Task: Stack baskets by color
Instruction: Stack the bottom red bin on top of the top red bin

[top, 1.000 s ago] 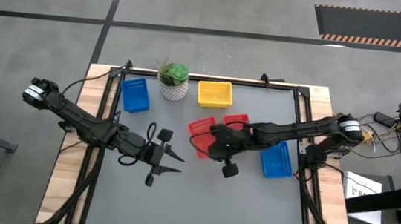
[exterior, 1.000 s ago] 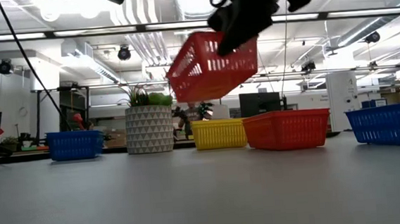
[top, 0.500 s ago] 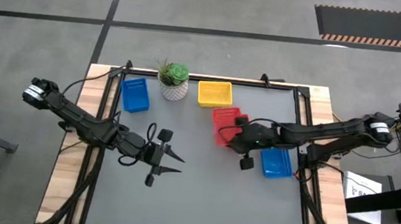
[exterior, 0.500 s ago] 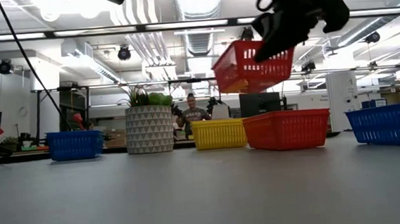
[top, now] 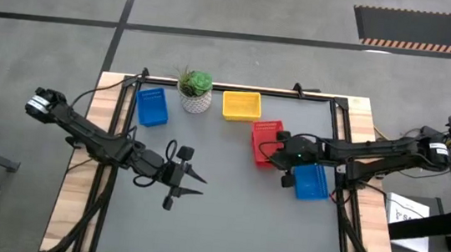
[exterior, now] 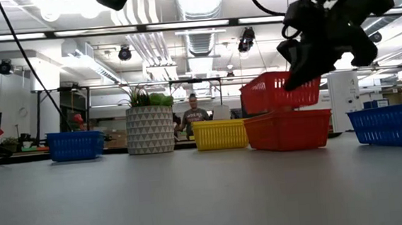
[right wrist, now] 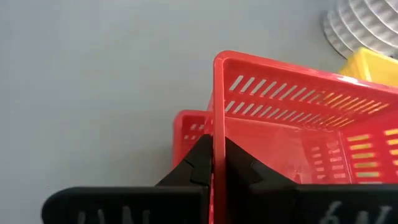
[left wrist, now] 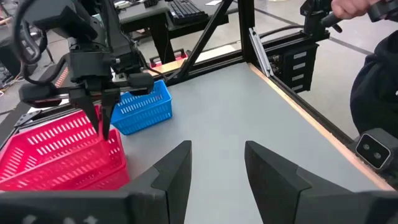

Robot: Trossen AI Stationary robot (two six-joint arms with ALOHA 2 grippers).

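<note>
Right gripper [right wrist: 212, 163] pinches wall of carried red basket [exterior: 279, 91], hanging directly above resting red basket [exterior: 287, 130], long axes roughly 12-to-6, slightly askew. Left gripper [top: 192, 181] at 8 o'clock, fingers spread, idle.

Baskets on the desk, one red basket held aloft

A red basket [exterior: 279, 93] hangs tilted just above another red basket [exterior: 288, 130] right of centre; a yellow basket [top: 241, 105] sits far centre, one blue basket [top: 151, 106] far left, another blue basket [top: 313, 182] at right.
</note>
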